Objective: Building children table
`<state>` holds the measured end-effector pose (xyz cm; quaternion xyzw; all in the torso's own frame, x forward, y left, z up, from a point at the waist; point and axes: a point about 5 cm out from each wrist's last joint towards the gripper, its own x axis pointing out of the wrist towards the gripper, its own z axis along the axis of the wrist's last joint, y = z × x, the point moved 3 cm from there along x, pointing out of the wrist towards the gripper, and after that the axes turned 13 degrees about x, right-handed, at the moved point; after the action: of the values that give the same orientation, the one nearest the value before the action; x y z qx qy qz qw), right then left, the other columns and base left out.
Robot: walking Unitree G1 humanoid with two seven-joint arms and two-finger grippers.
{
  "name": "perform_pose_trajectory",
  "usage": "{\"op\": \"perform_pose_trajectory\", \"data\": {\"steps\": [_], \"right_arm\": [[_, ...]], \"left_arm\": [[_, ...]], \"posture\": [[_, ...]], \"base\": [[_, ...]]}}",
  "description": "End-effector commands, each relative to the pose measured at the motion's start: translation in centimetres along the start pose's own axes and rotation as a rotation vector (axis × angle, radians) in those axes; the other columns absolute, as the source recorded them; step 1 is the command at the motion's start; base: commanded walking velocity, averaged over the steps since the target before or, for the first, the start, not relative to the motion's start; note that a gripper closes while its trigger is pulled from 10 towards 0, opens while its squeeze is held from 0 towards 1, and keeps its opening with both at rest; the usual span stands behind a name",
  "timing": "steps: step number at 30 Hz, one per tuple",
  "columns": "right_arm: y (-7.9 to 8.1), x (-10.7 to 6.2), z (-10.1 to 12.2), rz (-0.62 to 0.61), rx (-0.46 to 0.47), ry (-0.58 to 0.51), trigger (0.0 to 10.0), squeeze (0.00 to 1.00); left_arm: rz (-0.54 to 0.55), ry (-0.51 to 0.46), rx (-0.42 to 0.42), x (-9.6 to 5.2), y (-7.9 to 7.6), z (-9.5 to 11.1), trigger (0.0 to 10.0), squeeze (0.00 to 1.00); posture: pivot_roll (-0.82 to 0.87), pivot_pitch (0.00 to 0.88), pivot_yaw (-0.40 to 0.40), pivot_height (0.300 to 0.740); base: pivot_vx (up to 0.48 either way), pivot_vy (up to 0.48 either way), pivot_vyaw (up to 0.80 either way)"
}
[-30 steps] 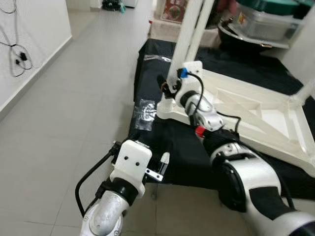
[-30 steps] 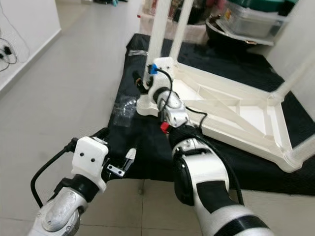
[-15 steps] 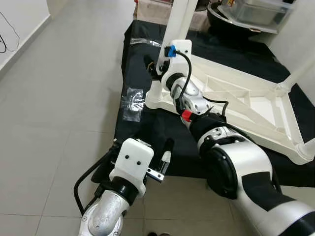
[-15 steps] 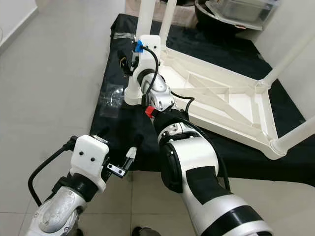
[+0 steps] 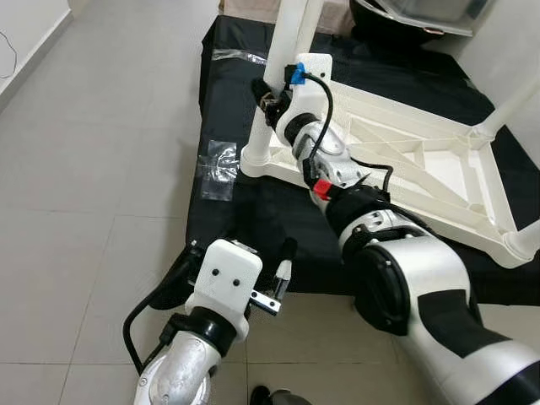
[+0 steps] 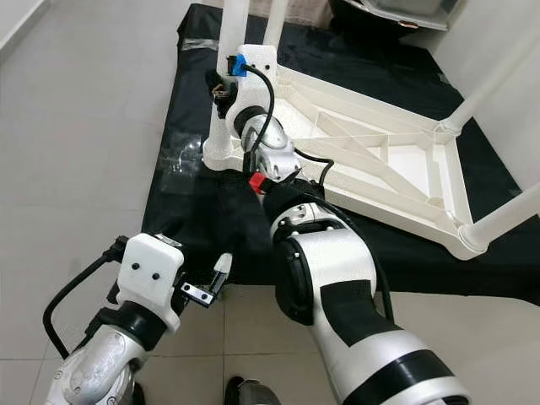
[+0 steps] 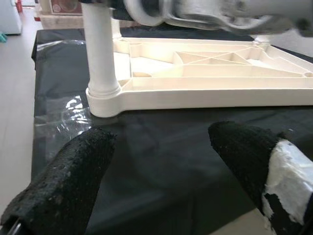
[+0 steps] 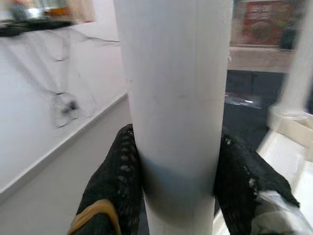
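The white children's table (image 5: 405, 160) lies upside down on a black cloth (image 5: 228, 101). A white leg (image 5: 283, 51) stands upright in its near-left corner socket (image 5: 257, 160). My right gripper (image 5: 266, 97) is shut on this leg a little above the socket; in the right wrist view both black fingers (image 8: 117, 181) press against the leg (image 8: 176, 98). My left gripper (image 7: 161, 161) hangs open over the cloth's front edge, apart from the table corner (image 7: 102, 100), with nothing between its fingers.
Other legs rise from the far-left corner (image 5: 314, 13) and from the right corners (image 5: 515, 93). Clear tape is stuck on the cloth beside the socket. Grey tiled floor (image 5: 93, 169) spreads to the left and in front. A dark bowl (image 5: 396, 17) sits behind the table.
The camera has moved closer and tilted further down, so the whole scene has shifted. My right gripper stays on the leg and my left gripper stays open.
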<state>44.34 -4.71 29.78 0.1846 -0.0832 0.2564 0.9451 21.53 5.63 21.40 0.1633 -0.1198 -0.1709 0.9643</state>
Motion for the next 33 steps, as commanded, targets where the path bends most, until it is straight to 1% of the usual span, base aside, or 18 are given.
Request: {"op": "perform_pose_trajectory", "data": {"steps": [1, 2, 4, 5, 7, 8, 10, 13, 15, 17, 18, 19, 20, 22, 24, 28, 31, 33], "right_arm": [[0.5, -0.3, -1.5, 0.083, 0.068, 0.057, 0.0, 0.0], [0.5, -0.3, -1.5, 0.083, 0.068, 0.057, 0.0, 0.0], [-2.1, -2.6, -0.8, 0.179, 0.094, 0.086, 0.0, 0.0], [-3.7, -4.2, -0.2, 0.201, 0.057, 0.097, 0.0, 0.0], [-3.7, -4.2, -0.2, 0.201, 0.057, 0.097, 0.0, 0.0], [-6.9, -7.4, 0.7, 0.156, 0.009, 0.109, 0.0, 0.0], [-10.4, -9.7, 1.3, 0.007, -0.028, 0.097, 0.0, 0.0], [-11.5, -10.3, 1.5, -0.046, -0.04, 0.09, 0.0, 0.0], [-13.6, -13.4, 0.9, -0.075, -0.004, 0.107, 0.0, 0.0], [-13.6, -13.4, 0.9, -0.075, -0.004, 0.107, 0.0, 0.0], [-14.0, -16.2, -0.1, 0.002, 0.039, 0.179, 0.0, 0.0], [-14.0, -16.2, -0.1, 0.002, 0.039, 0.179, 0.0, 0.0], [-13.6, -19.0, -0.8, 0.115, 0.12, 0.271, 0.0, 0.0], [-13.6, -19.0, -0.8, 0.115, 0.12, 0.271, 0.0, 0.0], [-12.0, -23.1, -1.5, 0.344, 0.228, 0.463, 0.0, 0.0], [-11.4, -25.1, -1.7, 0.441, 0.247, 0.597, 0.0, 0.0], [-12.6, -25.2, -2.0, 0.4, 0.187, 0.669, 0.0, 0.0], [-14.3, -24.2, -2.2, 0.31, 0.056, 0.684, 0.5, 0.0]], "left_arm": [[-0.009, 0.01, -0.005, 0.1, -0.2, -0.3, 10.0, 0.0], [-0.009, 0.01, -0.005, 0.1, -0.2, -0.3, 10.0, 0.0], [-0.013, -0.001, 0.007, 0.5, 0.0, -0.4, 10.0, 0.0], [-0.014, -0.008, 0.008, 0.6, 0.1, -0.4, 10.0, 0.0], [-0.014, -0.008, 0.008, 0.6, 0.1, -0.4, 10.0, 0.0], [-0.025, -0.016, 0.014, 0.8, 0.1, -0.4, 10.0, 0.0], [-0.031, -0.018, 0.011, 0.9, 0.0, -0.5, 10.0, 0.0], [-0.032, -0.019, 0.009, 1.0, 0.0, -0.5, 10.0, 0.0], [-0.042, -0.019, 0.01, 1.1, -0.2, -0.7, 10.0, 0.0], [-0.042, -0.019, 0.01, 1.1, -0.2, -0.7, 10.0, 0.0], [-0.043, -0.018, 0.013, 1.1, -0.2, -0.8, 10.0, 0.0], [-0.043, -0.018, 0.013, 1.1, -0.2, -0.8, 10.0, 0.0], [-0.041, -0.017, 0.016, 1.2, -0.1, -0.9, 10.0, 0.0], [-0.041, -0.017, 0.016, 1.2, -0.1, -0.9, 10.0, 0.0], [-0.038, -0.017, 0.017, 1.3, 0.1, -1.0, 10.0, 0.0], [-0.04, -0.018, 0.02, 1.3, 0.0, -1.1, 10.0, 0.0], [-0.039, -0.02, 0.021, 1.3, 0.1, -1.2, 10.0, 0.0], [-0.04, -0.019, 0.021, 1.2, 0.1, -1.2, 10.0, 0.0]], "posture": [[0.14, 0.168, -0.183, 0.74], [0.14, 0.168, -0.183, 0.74], [0.11, 0.137, -0.159, 0.74], [0.1, 0.119, -0.147, 0.74], [0.1, 0.119, -0.147, 0.74], [0.1, 0.111, -0.136, 0.74], [0.09, 0.102, -0.123, 0.74], [0.09, 0.102, -0.123, 0.74], [0.08, 0.086, -0.113, 0.74], [0.08, 0.086, -0.113, 0.74], [0.08, 0.08, -0.107, 0.74], [0.08, 0.08, -0.107, 0.74], [0.08, 0.073, -0.105, 0.74], [0.08, 0.073, -0.105, 0.74], [0.07, 0.068, -0.106, 0.74], [0.08, 0.068, -0.11, 0.74], [0.08, 0.069, -0.111, 0.74], [0.08, 0.077, -0.119, 0.74]], "base": [[0.0, 0.0, 0.0], [0.0, 0.0, 0.0], [0.0, 0.0, 0.0], [0.0, 0.0, 0.0], [0.0, 0.0, 0.0], [0.0, 0.0, 0.0], [0.0, 0.0, 0.0], [0.0, 0.0, 0.0], [0.0, 0.0, 0.0], [0.0, 0.0, 0.0], [0.0, 0.0, 0.0], [0.0, 0.0, 0.0], [0.0, 0.0, 0.0], [0.0, 0.0, 0.0], [0.0, 0.0, 0.0], [0.0, 0.0, 0.0], [0.0, 0.0, 0.0], [0.0, 0.0, 0.0]]}}
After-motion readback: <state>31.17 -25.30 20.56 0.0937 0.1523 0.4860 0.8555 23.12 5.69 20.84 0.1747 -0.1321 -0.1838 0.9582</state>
